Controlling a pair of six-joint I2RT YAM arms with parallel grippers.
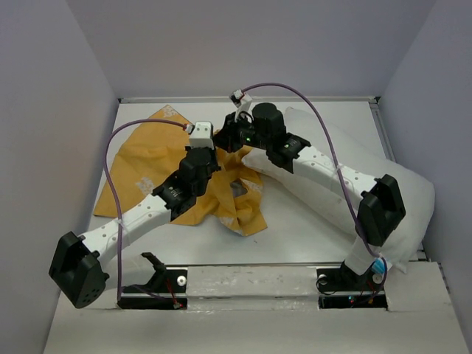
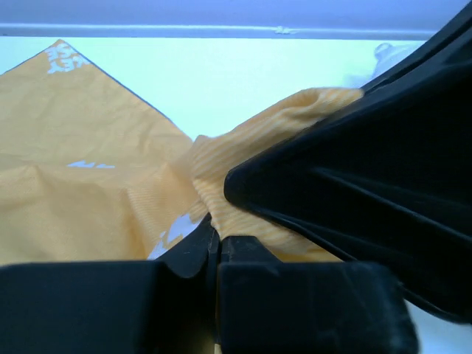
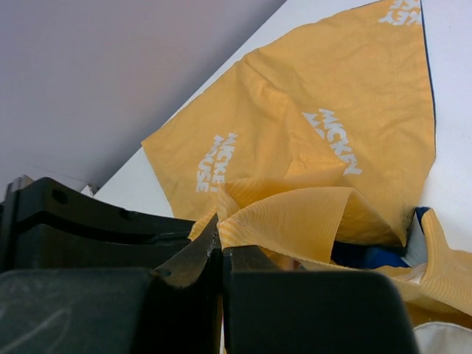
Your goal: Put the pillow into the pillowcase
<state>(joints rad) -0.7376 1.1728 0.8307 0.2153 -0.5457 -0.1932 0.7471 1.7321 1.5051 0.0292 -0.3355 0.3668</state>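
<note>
The pillowcase [image 1: 158, 151] lies crumpled on the left half of the table, mustard-yellow face up with white lettering. A bunched fold of it rises in the middle, where both grippers meet. My left gripper [image 1: 219, 151] [image 2: 215, 234] is shut on a pinch of the yellow pillowcase [image 2: 81, 192]. Right beside it, my right gripper [image 1: 230, 140] [image 3: 221, 247] is shut on a ribbed yellow edge of the pillowcase [image 3: 295, 140], with a bit of blue lining [image 3: 369, 254] showing under the fold. The pillow [image 1: 409, 192], plump and white, lies at the right under my right arm.
Grey walls close in the table [image 1: 310, 236] on the left, back and right. Purple cables [image 1: 110, 169] loop above both arms. The two arm bases [image 1: 346, 284] sit on the near edge. In each wrist view the other gripper's black body [image 2: 383, 184] fills one side.
</note>
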